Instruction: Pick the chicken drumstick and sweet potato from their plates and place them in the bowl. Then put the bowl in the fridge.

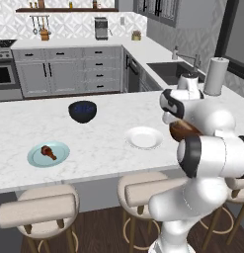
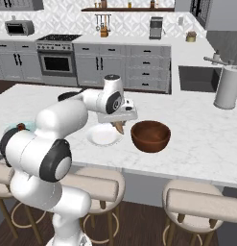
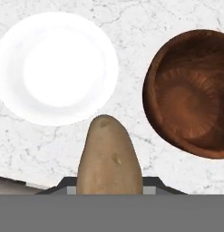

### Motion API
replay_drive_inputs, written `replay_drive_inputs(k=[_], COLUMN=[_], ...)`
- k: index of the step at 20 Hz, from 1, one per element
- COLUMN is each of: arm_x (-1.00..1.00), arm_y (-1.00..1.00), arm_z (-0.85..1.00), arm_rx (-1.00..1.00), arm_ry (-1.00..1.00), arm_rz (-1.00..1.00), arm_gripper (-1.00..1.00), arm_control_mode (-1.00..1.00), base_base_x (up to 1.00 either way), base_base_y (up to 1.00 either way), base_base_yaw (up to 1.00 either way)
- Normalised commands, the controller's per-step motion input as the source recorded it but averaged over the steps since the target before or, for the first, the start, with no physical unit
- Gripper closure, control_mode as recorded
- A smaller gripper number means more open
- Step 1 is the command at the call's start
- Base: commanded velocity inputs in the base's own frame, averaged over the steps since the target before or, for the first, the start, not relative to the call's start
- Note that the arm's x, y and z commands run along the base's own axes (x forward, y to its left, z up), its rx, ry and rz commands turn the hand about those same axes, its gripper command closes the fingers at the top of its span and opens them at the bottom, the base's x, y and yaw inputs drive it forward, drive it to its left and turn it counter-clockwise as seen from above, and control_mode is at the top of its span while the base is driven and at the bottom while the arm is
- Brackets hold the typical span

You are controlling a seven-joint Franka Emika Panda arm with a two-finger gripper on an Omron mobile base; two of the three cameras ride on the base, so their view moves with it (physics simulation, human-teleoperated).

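My gripper (image 2: 119, 126) is shut on the tan sweet potato (image 3: 109, 156), which hangs above the marble counter in the gap between the white plate (image 3: 54, 68) and the reddish-brown bowl (image 3: 190, 95). The white plate (image 1: 144, 138) is bare and the bowl (image 2: 150, 136) holds nothing. On the pale teal plate (image 1: 34, 157) at the counter's left lies the chicken drumstick (image 1: 48, 151). The fridge is out of view.
A dark blue-black bowl (image 1: 82, 110) stands further back on the counter. A paper towel roll (image 1: 215, 75) and the sink (image 1: 173, 71) are at the right. Stools (image 1: 39, 210) line the counter's near edge.
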Motion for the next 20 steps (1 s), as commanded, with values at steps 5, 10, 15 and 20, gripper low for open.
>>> replay_drive_inputs(k=[5,10,15,20], arm_x=[0.06,0.44,0.52,0.3], arm_y=[-0.84,-0.57,-0.39,-0.15], arm_z=[0.02,-0.02,-0.21,-0.44], arm_rx=[0.0,0.05,0.04,0.04], arm_ry=[0.0,0.0,0.01,0.0], arm_rz=[-0.05,0.0,0.0,0.0], arm_gripper=[1.0,1.0,1.0,1.0], arm_control_mode=[-1.0,-1.0,-1.0,-1.0], base_base_x=[0.0,0.0,0.0,0.0], base_base_y=[0.0,0.0,0.0,0.0], base_base_yaw=[0.0,0.0,0.0,0.0])
